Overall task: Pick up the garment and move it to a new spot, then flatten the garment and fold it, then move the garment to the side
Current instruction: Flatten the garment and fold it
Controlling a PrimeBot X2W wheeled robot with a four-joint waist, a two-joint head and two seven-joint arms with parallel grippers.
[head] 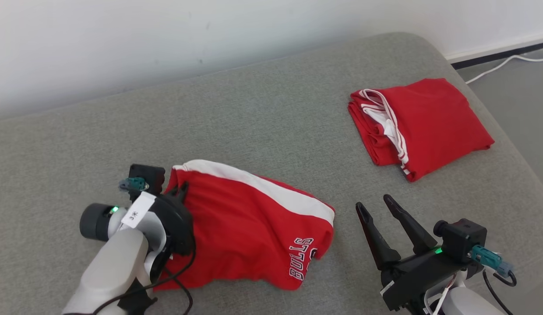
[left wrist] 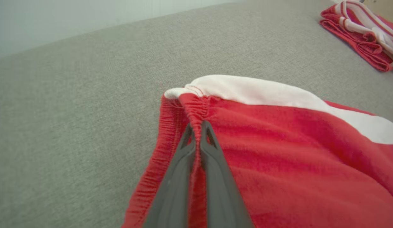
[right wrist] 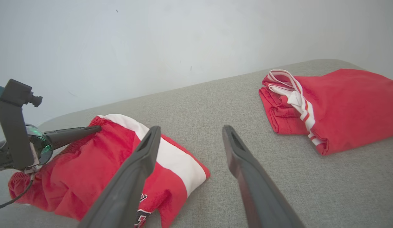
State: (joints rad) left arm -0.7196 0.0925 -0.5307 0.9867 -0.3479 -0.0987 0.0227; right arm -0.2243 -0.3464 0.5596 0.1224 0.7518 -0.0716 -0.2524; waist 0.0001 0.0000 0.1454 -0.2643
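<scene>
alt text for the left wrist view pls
The left gripper is shut on the elastic waistband of red shorts with a white stripe, lying on a grey cushion. A folded red garment sits at the upper right.

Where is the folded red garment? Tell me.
Head view, upper right: the folded red garment lies on the grey cushion near its right edge, apart from the red shorts.

From the head, down and forward over the grey bench (head: 271, 109) toward the wall (head: 166, 35). From the left wrist, low, very near the red shorts (left wrist: 279, 152). From the right wrist, farther back, sharing shorts and folded garment (right wrist: 348, 104) with the head view.
</scene>
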